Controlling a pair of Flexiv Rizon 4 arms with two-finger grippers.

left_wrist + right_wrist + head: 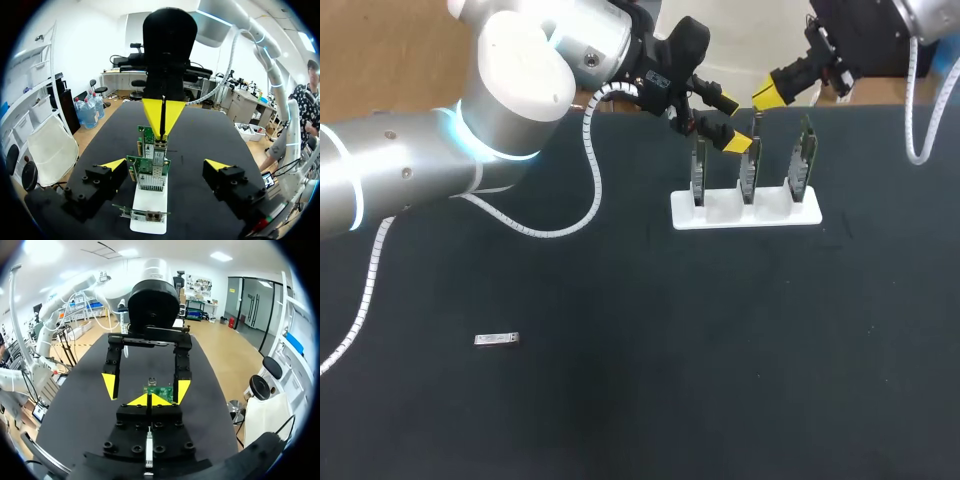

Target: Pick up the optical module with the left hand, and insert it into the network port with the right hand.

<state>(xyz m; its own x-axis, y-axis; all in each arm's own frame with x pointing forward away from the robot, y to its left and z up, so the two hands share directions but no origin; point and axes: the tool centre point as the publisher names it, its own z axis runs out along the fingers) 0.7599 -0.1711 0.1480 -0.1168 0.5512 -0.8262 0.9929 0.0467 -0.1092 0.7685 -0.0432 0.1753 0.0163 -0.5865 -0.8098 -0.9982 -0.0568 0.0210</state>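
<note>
Ideally the wide-open, empty left end effector (730,124) should drop squarely over the small silver optical module (497,340), straddling its long sides. The right end effector (771,93) is closed, empty.

- Table (650,410): one flat top, dark and near black, filling most of the head view.
- Surface finish: matte and uniform, with scattered small pale specks, possibly dust or lint.
- Lighting: soft and diffuse, with a darker patch at the near middle.
</note>
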